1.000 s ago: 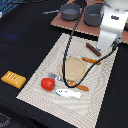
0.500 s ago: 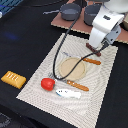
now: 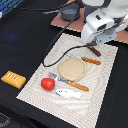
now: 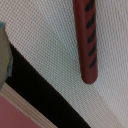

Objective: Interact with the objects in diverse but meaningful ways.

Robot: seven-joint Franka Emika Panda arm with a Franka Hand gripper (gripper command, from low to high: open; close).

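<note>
Lying on the pale woven mat (image 3: 105, 70) on the bench (image 3: 30, 45), the dark brown sausage stick (image 3: 94, 50) is seen directly beneath the end effector (image 3: 97, 42); in the wrist view the stick (image 4: 87, 40) is shown alone on the mat, and the end effector is released. An orange-handled utensil (image 3: 91, 61) lies nearby, beside a round tan disc (image 3: 72, 68).

Cable (image 3: 52, 52) crosses mat (image 3: 107, 87) beside plate (image 3: 72, 68); sausage (image 3: 96, 52) near arm.
</note>
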